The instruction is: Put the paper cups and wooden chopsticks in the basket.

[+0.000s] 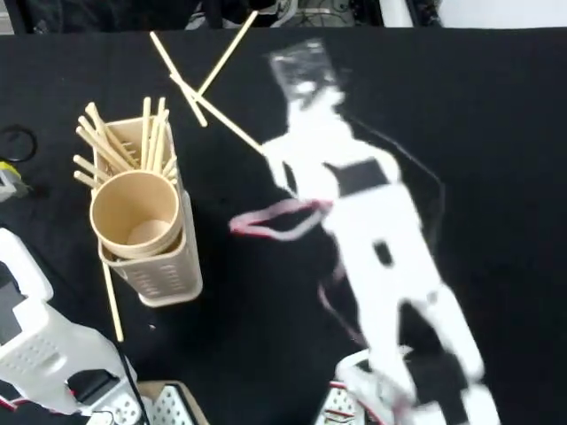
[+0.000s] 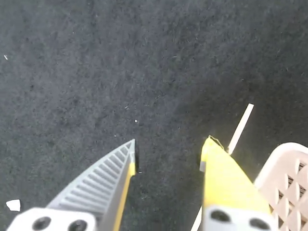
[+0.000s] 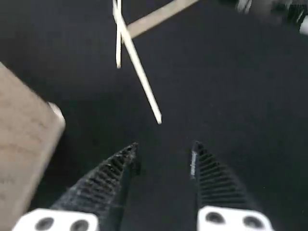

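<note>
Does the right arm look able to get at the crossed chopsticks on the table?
Probably yes. The right gripper is open, the crossed chopsticks lie just ahead of it on the table, and the basket stands off to the side.

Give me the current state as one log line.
left end effector: open, beside basket | right end effector: open, facing loose chopsticks | paper cups: in basket | task: unfinished

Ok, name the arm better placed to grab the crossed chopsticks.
Right. The right pincer, open, faces the crossed chopsticks just ahead; the left pincer sits by the basket.
</note>
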